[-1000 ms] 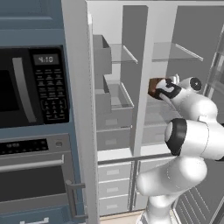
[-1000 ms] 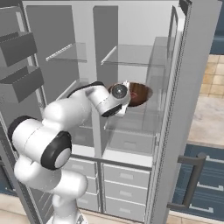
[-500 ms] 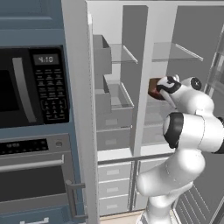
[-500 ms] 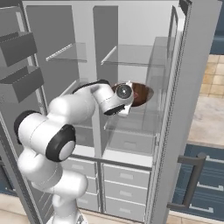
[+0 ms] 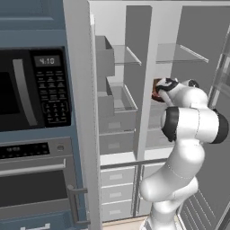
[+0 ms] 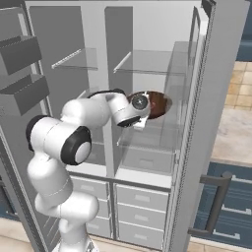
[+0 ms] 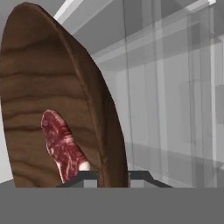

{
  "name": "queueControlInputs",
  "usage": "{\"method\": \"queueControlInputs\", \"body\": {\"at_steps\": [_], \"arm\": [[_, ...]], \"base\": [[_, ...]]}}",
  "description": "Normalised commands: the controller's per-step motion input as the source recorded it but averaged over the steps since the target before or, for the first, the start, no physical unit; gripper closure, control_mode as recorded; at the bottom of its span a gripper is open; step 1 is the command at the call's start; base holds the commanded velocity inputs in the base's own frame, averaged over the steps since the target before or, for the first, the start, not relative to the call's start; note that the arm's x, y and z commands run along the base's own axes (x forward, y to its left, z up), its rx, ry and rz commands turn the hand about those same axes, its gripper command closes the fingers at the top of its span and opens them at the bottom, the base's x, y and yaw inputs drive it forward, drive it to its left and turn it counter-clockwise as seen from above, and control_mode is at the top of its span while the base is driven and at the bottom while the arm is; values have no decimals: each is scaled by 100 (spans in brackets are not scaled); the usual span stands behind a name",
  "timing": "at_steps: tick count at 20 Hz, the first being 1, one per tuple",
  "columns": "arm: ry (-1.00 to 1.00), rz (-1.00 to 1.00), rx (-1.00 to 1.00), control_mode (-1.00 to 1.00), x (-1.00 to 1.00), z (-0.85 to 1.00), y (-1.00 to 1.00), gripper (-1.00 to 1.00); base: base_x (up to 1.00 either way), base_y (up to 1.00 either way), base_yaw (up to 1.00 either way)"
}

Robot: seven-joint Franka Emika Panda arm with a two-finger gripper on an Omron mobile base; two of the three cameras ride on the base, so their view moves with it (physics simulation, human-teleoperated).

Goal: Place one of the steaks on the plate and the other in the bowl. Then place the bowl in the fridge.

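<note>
My gripper [image 7: 113, 176] is shut on the rim of the dark brown wooden bowl [image 7: 52, 87], one finger on each side of the wall. One pinkish-red steak [image 7: 61, 146] lies inside the bowl. The base views show my hand [image 6: 139, 104] holding the bowl [image 6: 158, 104] inside the open fridge [image 6: 142, 64], just above a clear middle shelf in the right-hand compartment. In the left base view a sliver of the bowl [image 5: 155, 90] shows behind my hand [image 5: 165, 86]. The plate is out of view.
The fridge's open right door [image 6: 216, 123] stands close beside the bowl. The left door's bins [image 5: 105, 58] jut out on the other side. White drawers [image 6: 133, 206] sit low in the fridge. A black microwave [image 5: 27, 90] and oven [image 5: 36, 179] are to the left.
The arm's elbow has swung up and toward the fridge. The hand with the bowl has edged slightly deeper over the shelf.
</note>
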Motion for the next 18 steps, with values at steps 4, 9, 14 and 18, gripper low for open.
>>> {"method": "queueControlInputs", "body": {"at_steps": [4, 9, 14, 18], "arm": [[0, 6, 0, -100, 4, -3, 0, 100], [4, 2, 0, -100, 0, 0, -1, -100], [0, 0, 0, -100, 0, 3, 0, -100], [-6, 0, 0, -100, -4, 30, 0, -100]], "base": [[0, 0, 0], [0, 0, 0], [0, 0, 0], [0, 0, 0]]}}
